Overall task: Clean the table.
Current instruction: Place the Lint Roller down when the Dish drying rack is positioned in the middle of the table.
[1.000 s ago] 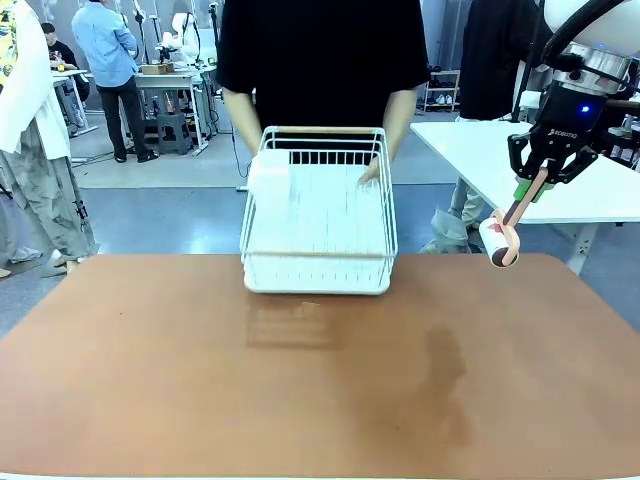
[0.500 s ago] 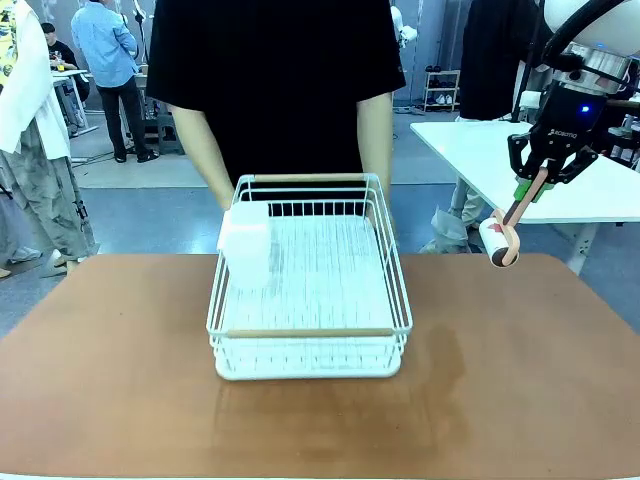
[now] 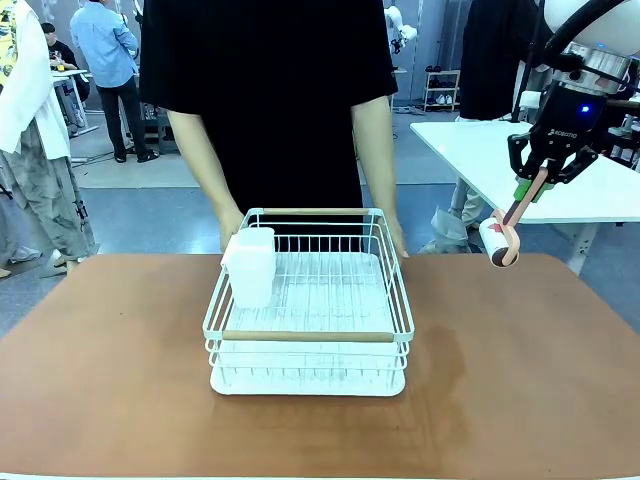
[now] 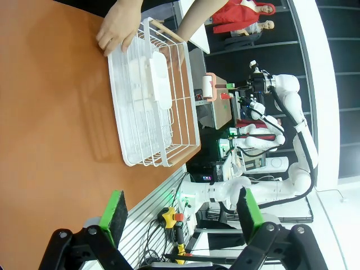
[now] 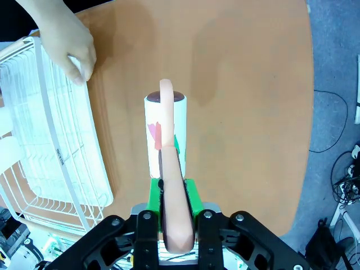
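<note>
Resting on the table (image 3: 120, 380), a wire rack (image 3: 308, 300).

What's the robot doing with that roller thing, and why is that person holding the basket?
The robot's right gripper is shut on the pink handle of a white lint roller, holding it in the air above the far right corner of the reddish-brown table. A person in a black shirt has both hands on a white wire dish rack with wooden handles, which sits on the table's middle. The left gripper hangs open above the table, holding nothing.
</note>
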You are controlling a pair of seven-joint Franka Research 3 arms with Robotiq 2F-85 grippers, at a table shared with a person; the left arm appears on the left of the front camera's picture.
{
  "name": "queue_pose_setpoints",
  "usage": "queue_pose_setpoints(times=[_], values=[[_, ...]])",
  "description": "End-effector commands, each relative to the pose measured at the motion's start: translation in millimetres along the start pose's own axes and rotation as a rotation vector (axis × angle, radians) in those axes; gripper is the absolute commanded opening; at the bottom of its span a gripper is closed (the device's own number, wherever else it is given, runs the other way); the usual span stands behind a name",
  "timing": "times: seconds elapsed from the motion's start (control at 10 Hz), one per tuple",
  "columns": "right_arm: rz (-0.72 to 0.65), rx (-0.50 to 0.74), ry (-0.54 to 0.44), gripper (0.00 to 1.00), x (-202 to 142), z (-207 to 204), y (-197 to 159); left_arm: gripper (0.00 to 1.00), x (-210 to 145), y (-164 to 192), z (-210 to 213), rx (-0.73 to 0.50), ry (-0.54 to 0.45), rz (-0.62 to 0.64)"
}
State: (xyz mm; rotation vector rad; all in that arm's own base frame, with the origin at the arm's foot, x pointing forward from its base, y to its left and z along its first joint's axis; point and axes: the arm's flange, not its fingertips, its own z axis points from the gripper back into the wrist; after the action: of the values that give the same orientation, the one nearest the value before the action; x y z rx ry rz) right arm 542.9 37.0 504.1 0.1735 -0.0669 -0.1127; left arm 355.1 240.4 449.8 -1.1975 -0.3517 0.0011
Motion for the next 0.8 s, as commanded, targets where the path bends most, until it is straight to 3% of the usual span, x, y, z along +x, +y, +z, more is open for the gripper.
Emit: queue_pose_setpoints(times=[0.0, 0.7], values=[[0.005, 0.019, -0.011, 0.00, -6.0, 0.6, 0.3, 1.00, -3.3, -0.9, 2.3, -0.013, -0.001, -0.008], [0.005, 0.019, -0.011, 0.00, -6.0, 0.6, 0.3, 1.00, -3.3, -0.9, 2.3, -0.013, -0.001, -0.008]])
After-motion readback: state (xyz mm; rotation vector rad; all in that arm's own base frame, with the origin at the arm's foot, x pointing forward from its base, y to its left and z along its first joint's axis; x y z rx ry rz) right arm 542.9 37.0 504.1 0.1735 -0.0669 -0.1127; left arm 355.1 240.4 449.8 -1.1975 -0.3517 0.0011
